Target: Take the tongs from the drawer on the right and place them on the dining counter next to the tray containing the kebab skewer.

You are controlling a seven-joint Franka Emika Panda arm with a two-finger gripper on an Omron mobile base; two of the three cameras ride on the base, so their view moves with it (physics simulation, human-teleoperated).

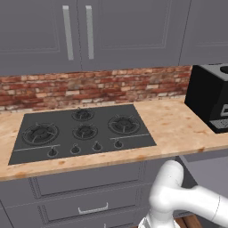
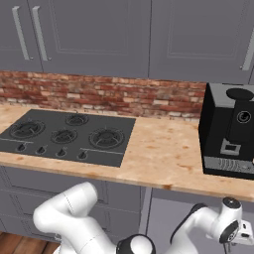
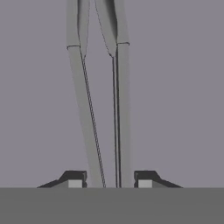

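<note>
End effector first: its two small dark fingertips sit either side of the slim silvery-grey metal tongs, one tip against each outer edge, so it's clenched on the tongs down near their lower end. Both thin arms of the tongs run up the hand view, close together at the tips and spreading a little toward the top, against a plain flat grey backdrop. Whether that grey is the inside of the drawer, I can't tell.

Pulling out to the right base view, the hand is way down low at the bottom right corner, below the lip of the bench, with the white arm folded down in front of the dark-grey cabinet fronts. Above it lies the light wood-look bench, carrying a black four-burner hob on the left and a black coffee machine on the right. Behind runs a red brick backsplash, topped by grey wall cabinets with silver bar handles.
</note>
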